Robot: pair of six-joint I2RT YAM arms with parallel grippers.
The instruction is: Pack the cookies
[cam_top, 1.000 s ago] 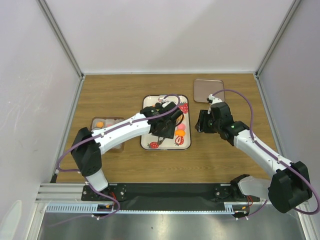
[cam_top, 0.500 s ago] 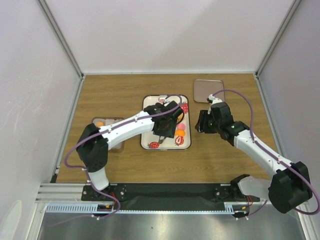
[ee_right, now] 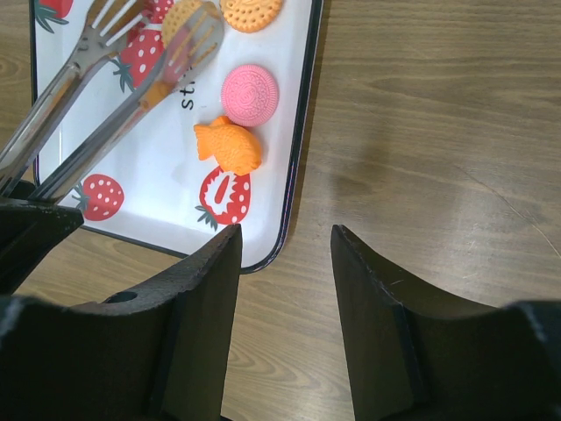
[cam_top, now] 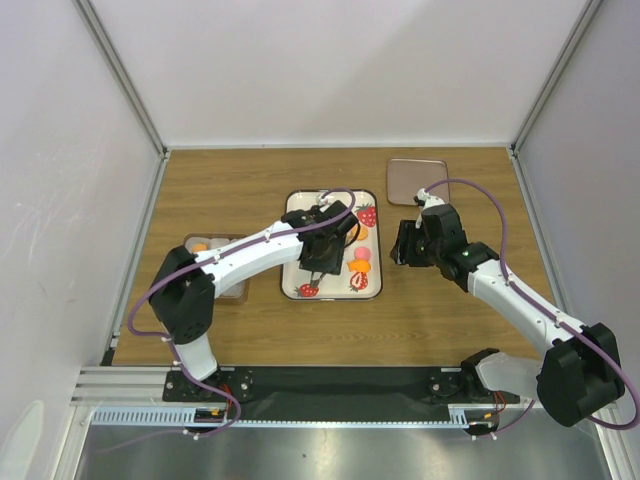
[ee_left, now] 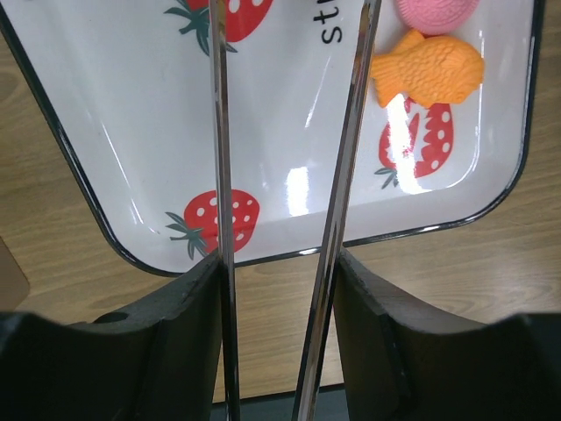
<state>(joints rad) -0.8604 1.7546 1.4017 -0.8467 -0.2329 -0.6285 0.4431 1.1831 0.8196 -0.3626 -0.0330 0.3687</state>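
Note:
My left gripper (ee_left: 276,263) (cam_top: 322,256) is shut on a pair of metal tongs (ee_left: 219,132), over the white strawberry-print tray (cam_top: 296,205). The fork-like tong tips (ee_right: 188,31) are around a tan-orange cookie (ee_right: 179,14); I cannot tell if it is pinched. On the tray lie a round orange cookie (ee_right: 252,10), a pink round cookie (ee_right: 250,95) (ee_left: 436,9) and an orange fish-shaped cookie (ee_right: 230,146) (ee_left: 427,68). My right gripper (ee_right: 282,232) (cam_top: 400,243) is open and empty, just off the tray's right edge.
A clear box (cam_top: 228,290) with an orange cookie (cam_top: 200,247) inside stands left of the tray, partly under my left arm. A brownish lid (cam_top: 417,180) lies at the back right. Grey walls close in the table on three sides.
My left gripper has lowered the tongs a little over the tray. The right arm has not moved.

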